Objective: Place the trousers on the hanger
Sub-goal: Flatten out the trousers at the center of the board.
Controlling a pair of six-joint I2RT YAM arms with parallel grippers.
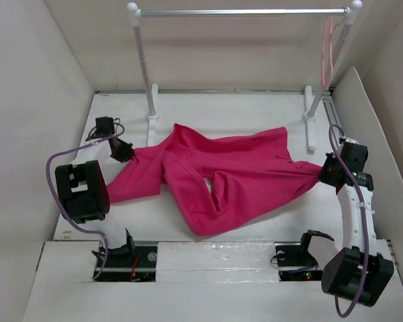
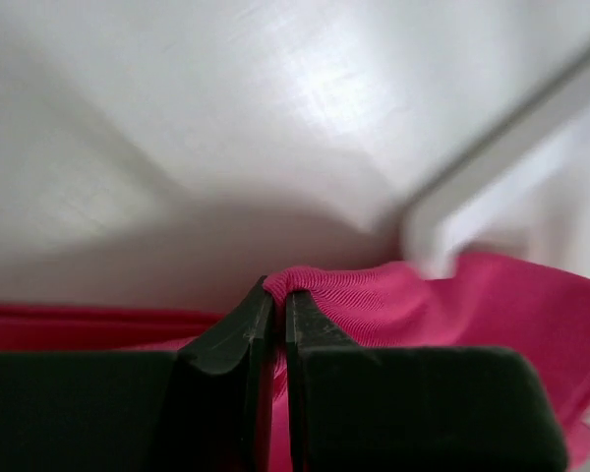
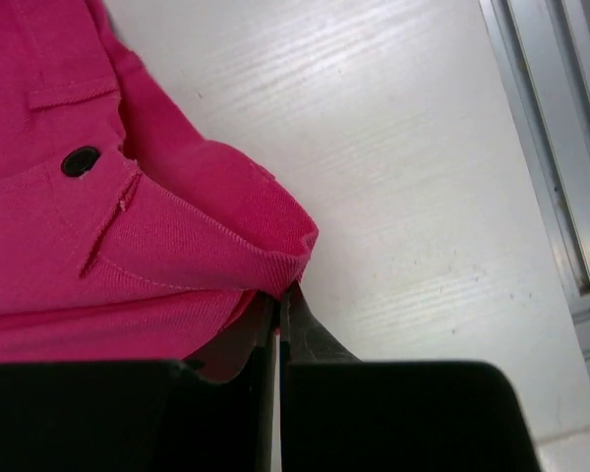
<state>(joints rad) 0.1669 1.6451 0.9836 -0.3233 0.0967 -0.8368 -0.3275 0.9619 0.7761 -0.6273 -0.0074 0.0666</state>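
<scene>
The magenta-pink trousers (image 1: 221,171) lie spread across the middle of the table, stretched between my two grippers. My left gripper (image 1: 125,151) is shut on a fold of the trousers (image 2: 393,295) at their left edge. My right gripper (image 1: 326,172) is shut on the waist corner of the trousers (image 3: 177,226) at their right end; the dark waist button (image 3: 80,160) shows just beside it. The pale-pink hanger (image 1: 330,47) hangs by its hook from the right end of the silver bar, well behind my right gripper.
A white-posted rack with a silver bar (image 1: 242,12) stands at the back, its feet (image 1: 152,119) on the table near the trousers' far edge. White walls close in left and right. A metal rail (image 3: 551,147) runs along the table's right side.
</scene>
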